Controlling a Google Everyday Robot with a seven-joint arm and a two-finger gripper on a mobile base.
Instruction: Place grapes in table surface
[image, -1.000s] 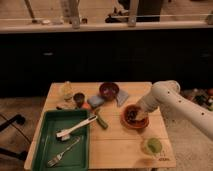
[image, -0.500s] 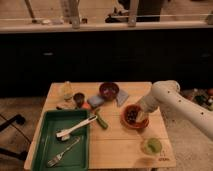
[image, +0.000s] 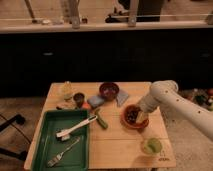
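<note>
Tabletop (image: 120, 146): grapes (image: 131, 116) (round clump) in bowl (image: 124, 121), end effector (image: 141, 117) alongside.

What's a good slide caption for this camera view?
Tool at the orange bowl of grapes on the table, beside a green tray.

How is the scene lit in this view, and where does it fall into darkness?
Camera view: dim warm light covers the table surface; the cabinets behind are nearly black; the white arm is brightest; the end effector sits at the orange bowl, whose dark grapes merge with shadow.
</note>
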